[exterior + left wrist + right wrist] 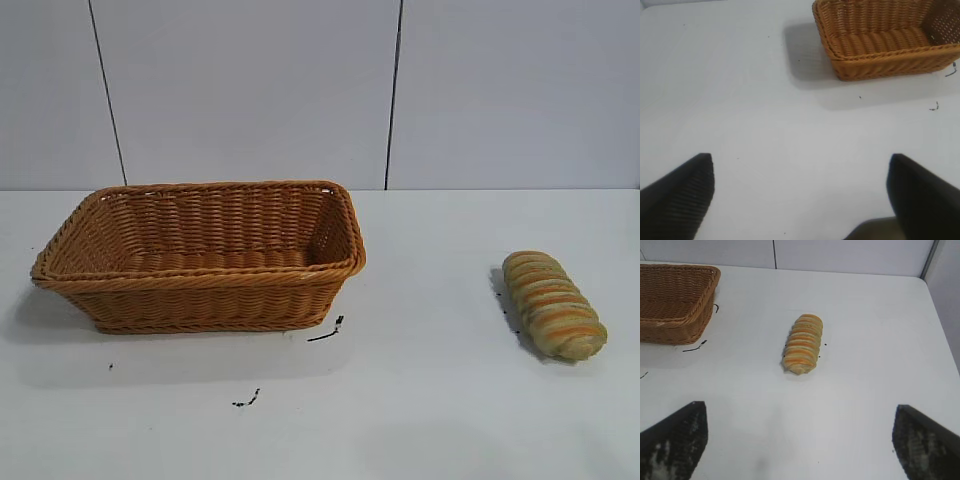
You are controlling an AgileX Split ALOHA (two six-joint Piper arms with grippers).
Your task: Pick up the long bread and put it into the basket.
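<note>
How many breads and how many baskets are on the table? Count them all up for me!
Long bread: 1
Basket: 1
Total: 2 things on the white table

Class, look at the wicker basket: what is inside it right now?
Nothing can be seen in the basket: only its woven floor and inner walls. The near wall hides a strip of floor. The long bread lies on the table, apart from it.
</note>
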